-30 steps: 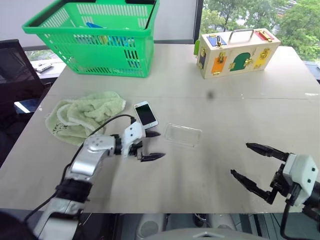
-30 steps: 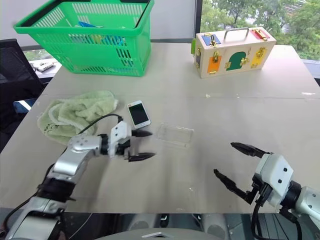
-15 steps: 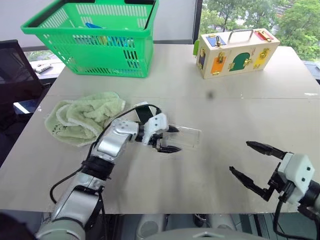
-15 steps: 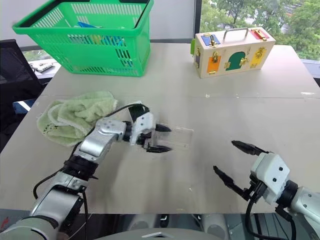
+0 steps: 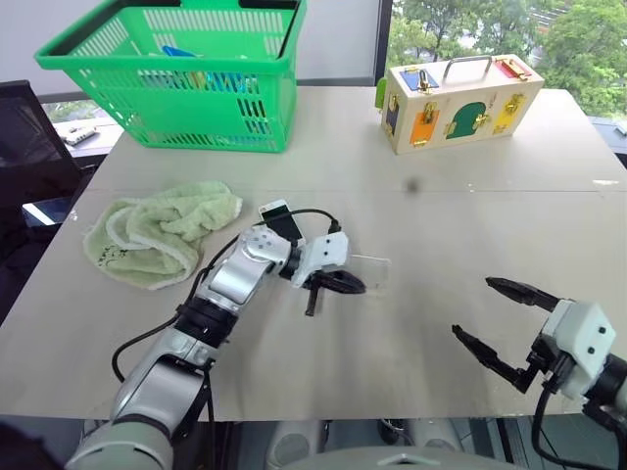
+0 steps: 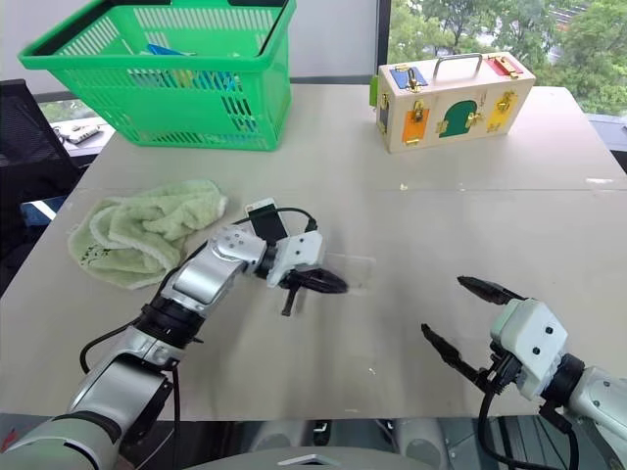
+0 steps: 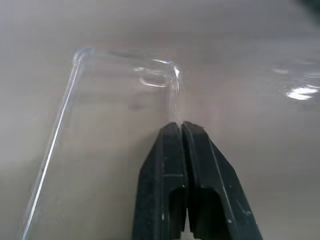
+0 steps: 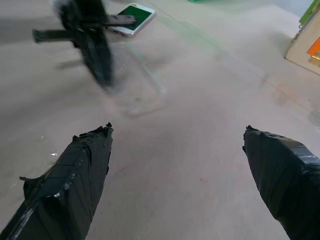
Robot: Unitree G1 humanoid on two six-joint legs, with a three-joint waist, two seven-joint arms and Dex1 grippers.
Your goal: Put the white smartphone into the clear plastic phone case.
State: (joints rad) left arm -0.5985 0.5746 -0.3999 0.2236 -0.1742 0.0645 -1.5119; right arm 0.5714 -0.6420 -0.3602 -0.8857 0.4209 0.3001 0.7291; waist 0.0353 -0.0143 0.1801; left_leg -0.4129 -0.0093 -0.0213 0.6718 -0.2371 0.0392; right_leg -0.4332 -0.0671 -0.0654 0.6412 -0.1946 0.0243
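The right gripper [image 5: 495, 318] is hanging wide open at the table's [image 5: 460, 225] near edge. Farther in, the left gripper [image 5: 345, 284] is pinching the near rim of the clear plastic phone case [image 7: 115, 100]. The white smartphone [image 5: 281, 219] is lying just beyond, beside the green towel [image 5: 157, 230].

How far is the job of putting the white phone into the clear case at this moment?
Nothing is finished yet. The white smartphone with the dark screen lies flat on the table, outside the clear plastic phone case. In hand: the left claw is shut at the edge of the case, its fingers pressed together on the rim. The right claw is open, apart from both. Left: grasping the phone and seating it in the case.
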